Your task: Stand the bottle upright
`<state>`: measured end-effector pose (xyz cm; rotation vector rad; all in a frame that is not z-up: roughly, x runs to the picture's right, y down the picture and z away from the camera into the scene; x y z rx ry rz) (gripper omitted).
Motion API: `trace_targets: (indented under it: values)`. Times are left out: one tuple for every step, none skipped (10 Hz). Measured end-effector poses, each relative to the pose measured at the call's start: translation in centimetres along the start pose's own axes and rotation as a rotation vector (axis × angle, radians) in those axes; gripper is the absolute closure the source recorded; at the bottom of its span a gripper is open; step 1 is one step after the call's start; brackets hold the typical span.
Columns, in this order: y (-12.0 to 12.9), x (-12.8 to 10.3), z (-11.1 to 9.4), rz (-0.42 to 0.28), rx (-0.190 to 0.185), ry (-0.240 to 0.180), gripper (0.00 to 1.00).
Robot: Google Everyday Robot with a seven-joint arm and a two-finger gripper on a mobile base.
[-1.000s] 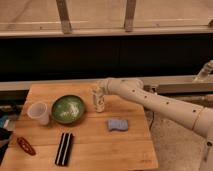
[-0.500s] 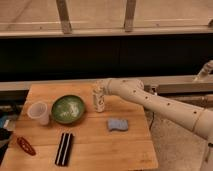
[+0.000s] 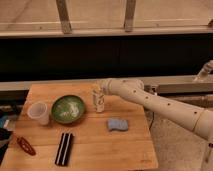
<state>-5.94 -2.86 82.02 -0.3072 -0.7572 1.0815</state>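
Note:
The small white bottle [image 3: 98, 100] stands upright on the wooden table [image 3: 100, 145], just right of the green bowl [image 3: 68, 109]. Its pale label with dark marks faces the camera. My gripper [image 3: 99, 88] is at the bottle's top, at the end of the white arm [image 3: 160, 105] that reaches in from the right. The gripper's end merges with the bottle's cap.
A translucent plastic cup [image 3: 39, 112] stands left of the bowl. A blue-grey sponge [image 3: 118, 124] lies in front of the bottle to the right. A black flat object [image 3: 64, 148] and a red item [image 3: 26, 146] lie near the front left edge.
The bottle and gripper stay nearly in the same place; the arm has shifted only very slightly.

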Motion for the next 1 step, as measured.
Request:
trace_targets:
  values:
    - [0.0,0.09,0.04,0.001,-0.001,0.001,0.2]
